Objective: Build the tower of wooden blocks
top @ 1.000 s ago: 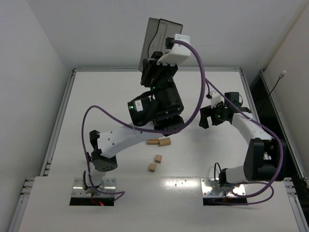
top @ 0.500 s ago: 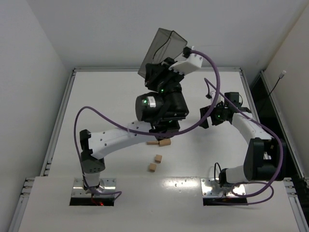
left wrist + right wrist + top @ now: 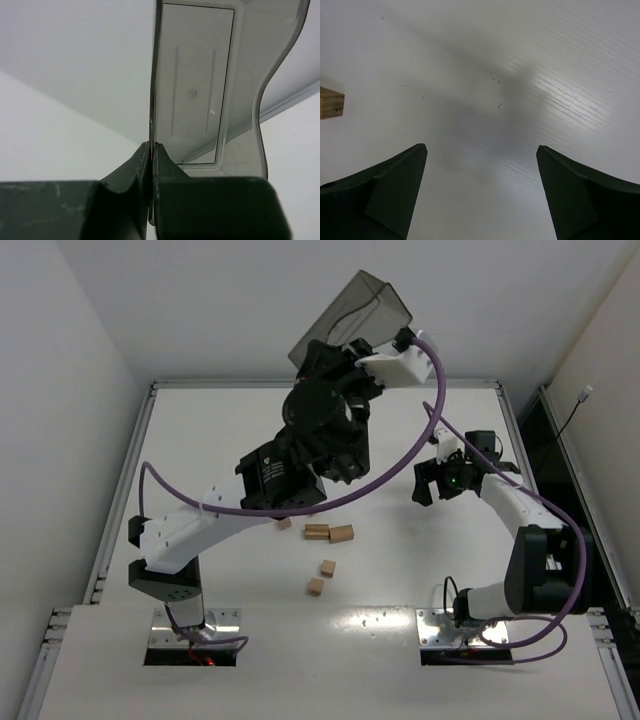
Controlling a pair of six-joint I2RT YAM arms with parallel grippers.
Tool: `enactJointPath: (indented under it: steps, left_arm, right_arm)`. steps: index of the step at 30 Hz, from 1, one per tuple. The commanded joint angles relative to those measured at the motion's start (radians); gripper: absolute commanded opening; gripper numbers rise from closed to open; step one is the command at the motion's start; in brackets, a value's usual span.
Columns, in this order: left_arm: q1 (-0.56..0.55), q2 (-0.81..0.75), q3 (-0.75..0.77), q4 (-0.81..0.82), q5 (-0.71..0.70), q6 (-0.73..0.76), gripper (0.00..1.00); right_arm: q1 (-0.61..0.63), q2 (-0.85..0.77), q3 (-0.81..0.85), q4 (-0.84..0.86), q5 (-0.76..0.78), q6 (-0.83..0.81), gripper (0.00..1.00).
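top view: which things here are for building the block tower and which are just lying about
For the job:
- wood blocks, loose on the table, none stacked yet
- right gripper, open over the table

Not for the job:
- grey tray, held up in the air by the shut left gripper
- purple cables

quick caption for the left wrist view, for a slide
Left tool clamped on the thin wall of the grey translucent tray.
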Motion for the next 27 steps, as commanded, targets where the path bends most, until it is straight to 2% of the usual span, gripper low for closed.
enactJointPath:
  steps: [1, 2, 3, 5, 7, 8, 9, 10, 13, 18, 20, 21, 23, 27]
  left_arm:
    - [-0.012, -0.047, 0.017, -0.44, 0.171, -0.378, 0.0]
    - [-0.012, -0.047, 0.026, -0.502, 0.202, -0.443, 0.0]
    - [0.013, -0.047, 0.039, -0.574, 0.248, -0.571, 0.0]
    - [0.04, -0.058, 0.04, -0.695, 0.372, -0.684, 0.0]
    - [0.127, -0.067, 0.04, -0.796, 0.509, -0.873, 0.0]
    - [0.128, -0.067, 0.04, -0.829, 0.574, -0.874, 0.0]
    - [0.19, -0.077, 0.024, -0.852, 0.634, -0.958, 0.0]
    - [0.227, -0.077, 0.014, -0.869, 0.746, -1.001, 0.0]
    - [0.378, -0.088, -0.057, -0.901, 0.939, -1.119, 0.0]
    - [0.603, -0.074, -0.08, -0.912, 1.128, -1.256, 0.0]
    - [0.762, -0.053, -0.107, -0.912, 1.229, -1.351, 0.0]
    - [0.763, -0.053, -0.108, -0.903, 1.245, -1.351, 0.0]
    - [0.861, -0.053, -0.172, -0.872, 1.282, -1.406, 0.0]
    - [1.01, -0.021, -0.261, -0.875, 1.228, -1.453, 0.0]
  right_arm:
    - [-0.007, -0.007, 0.007, 0.025, -0.037, -0.02, 0.88]
    - [-0.007, -0.007, 0.007, 0.025, -0.037, -0.02, 0.88]
    - [-0.007, -0.007, 0.007, 0.025, -0.046, -0.02, 0.88]
    - [-0.007, -0.007, 0.018, 0.016, -0.046, -0.029, 0.88]
    - [-0.007, 0.004, 0.018, 0.016, -0.046, -0.029, 0.88]
    - [-0.007, 0.004, 0.018, 0.016, -0.046, -0.029, 0.88]
    - [-0.007, 0.015, 0.018, 0.016, -0.046, -0.029, 0.88]
    - [-0.007, 0.015, 0.018, 0.016, -0.046, -0.029, 0.88]
    - [-0.007, 0.026, 0.018, 0.016, -0.046, -0.029, 0.88]
    - [-0.007, 0.036, 0.027, 0.007, -0.056, -0.029, 0.88]
    - [-0.007, 0.046, 0.027, 0.007, -0.066, -0.029, 0.88]
    - [-0.007, 0.046, 0.027, 0.007, -0.066, -0.029, 0.88]
    - [-0.007, 0.055, 0.027, 0.007, -0.066, -0.029, 0.88]
    - [-0.007, 0.055, 0.027, 0.007, -0.076, -0.029, 0.88]
